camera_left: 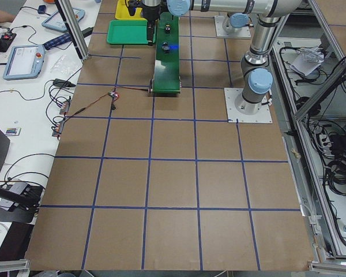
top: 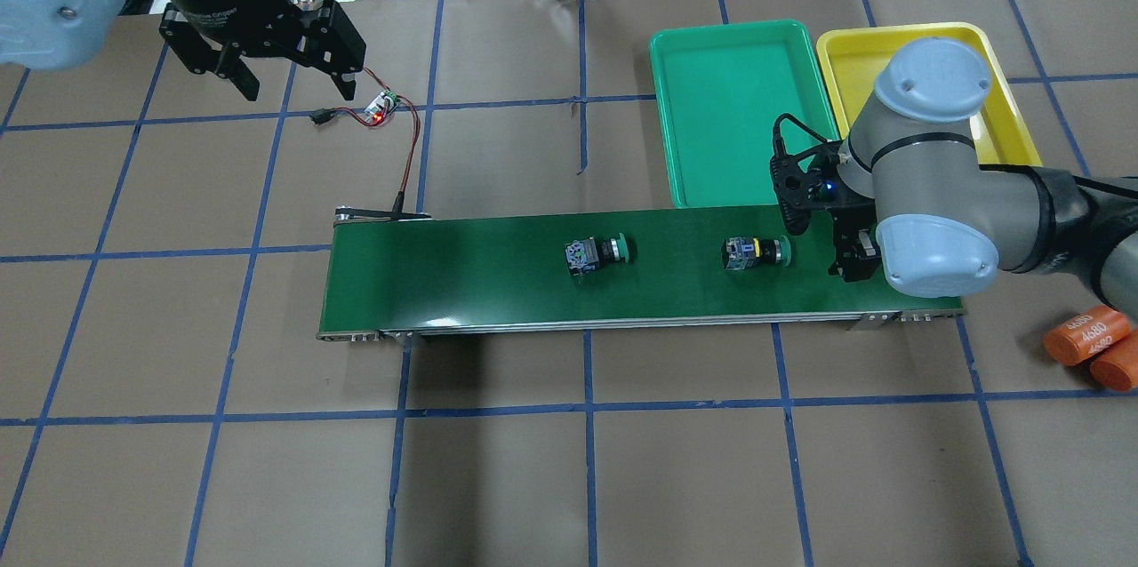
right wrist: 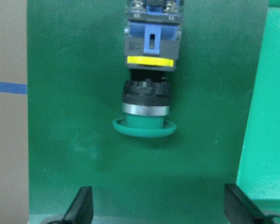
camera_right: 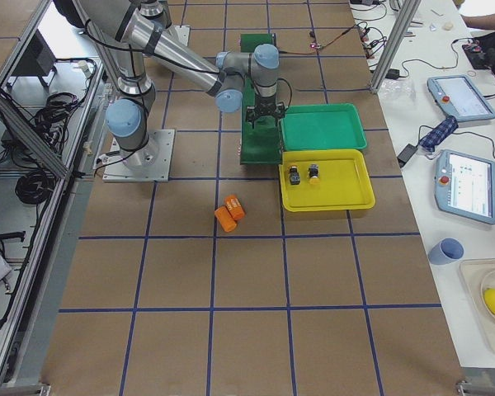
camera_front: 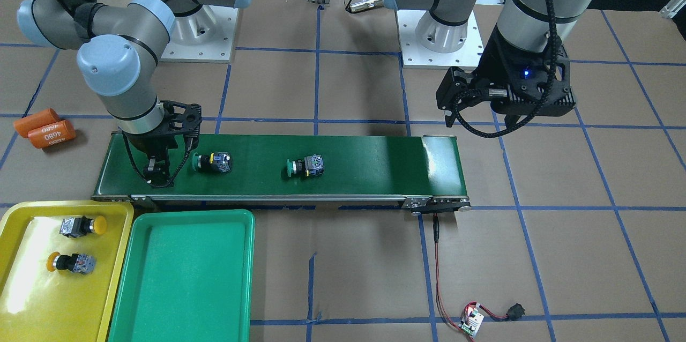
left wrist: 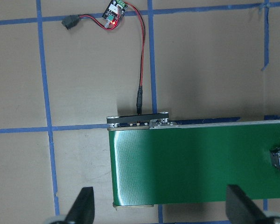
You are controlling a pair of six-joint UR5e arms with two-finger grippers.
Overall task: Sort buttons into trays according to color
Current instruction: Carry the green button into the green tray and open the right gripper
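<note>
Two green-capped buttons lie on their sides on the conveyor belt (camera_front: 364, 160): one (camera_front: 211, 162) next to my right gripper (camera_front: 158, 171), one (camera_front: 305, 166) mid-belt. In the right wrist view the near green button (right wrist: 147, 93) lies ahead of my open, empty fingertips (right wrist: 81, 207), cap toward me. Two yellow-capped buttons (camera_front: 83, 225) (camera_front: 72, 262) lie in the yellow tray (camera_front: 32, 299). The green tray (camera_front: 182, 277) holds nothing. My left gripper (top: 298, 87) is open and empty, high above the table beyond the belt's other end (left wrist: 177, 163).
Two orange cylinders (camera_front: 45, 128) marked 4680 lie on the table beside the belt's end near my right arm. A small controller board (top: 382, 105) with a red wire runs to the belt's far end. The trays stand side by side along the belt.
</note>
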